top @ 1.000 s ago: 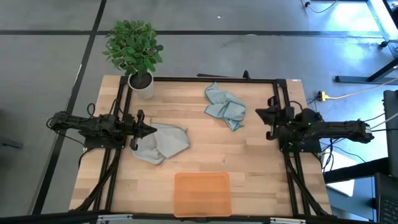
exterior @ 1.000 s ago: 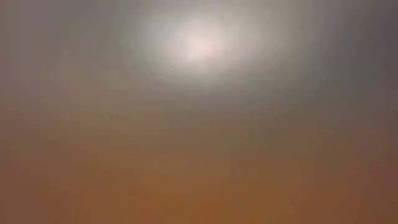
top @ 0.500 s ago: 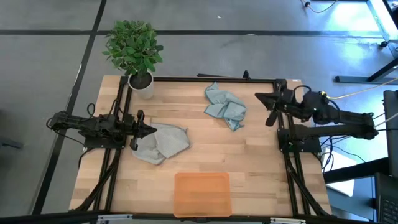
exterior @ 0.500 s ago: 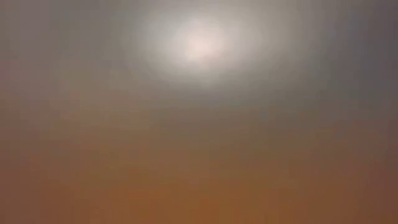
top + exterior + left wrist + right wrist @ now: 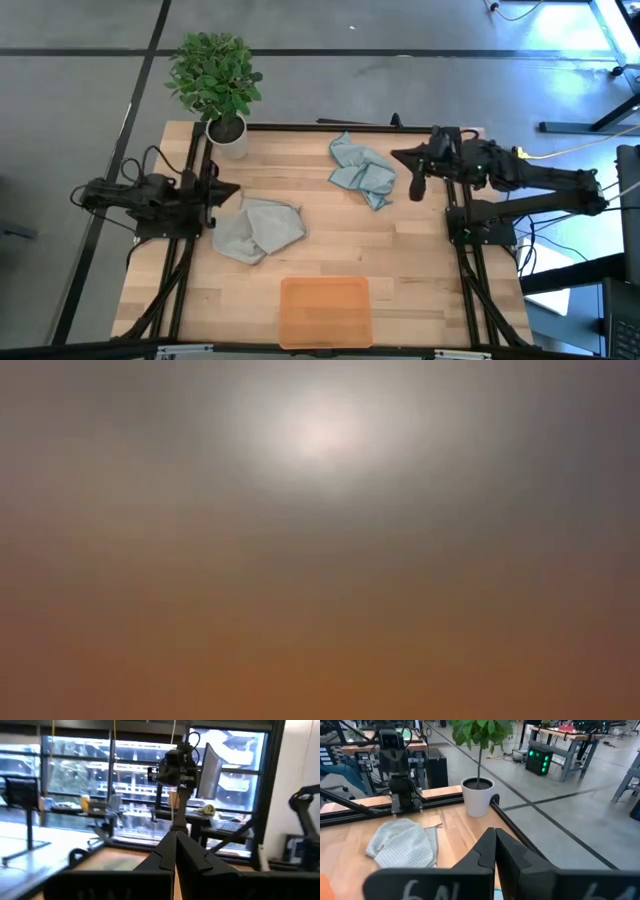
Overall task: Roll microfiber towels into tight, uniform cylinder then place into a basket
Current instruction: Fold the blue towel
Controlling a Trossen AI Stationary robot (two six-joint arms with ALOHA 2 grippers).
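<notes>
We find two microfiber towels lying loose and crumpled on the wooden table (image 5: 400,260), neither one rolled. The pale blue-teal towel (image 5: 362,170) is a soft, creased heap with a pointed corner trailing toward the right side, near the table's far edge. The light grey towel (image 5: 257,229) sits left of centre, bunched into rounded folds; from the right wrist view its surface shows a fine waffle-like weave (image 5: 402,843).

The basket (image 5: 325,311) is a shallow, rectangular orange-tan tray with rounded corners and low sides, at the near edge of the table, well apart from both towels. We see nothing inside it.

The left gripper (image 5: 232,190) is just beside the grey towel's far-left edge; its two dark fingers (image 5: 165,857) are pressed together and hold nothing. The right gripper (image 5: 400,157) is just to the right of the blue-teal towel, fingers (image 5: 487,852) likewise closed together and empty.

The table top is pale butcher-block timber in jointed strips, framed by black rails. A white plant pot (image 5: 229,135) with a leafy green plant (image 5: 213,75) stands at the far-left corner. The low view is a formless blur and tells us nothing.
</notes>
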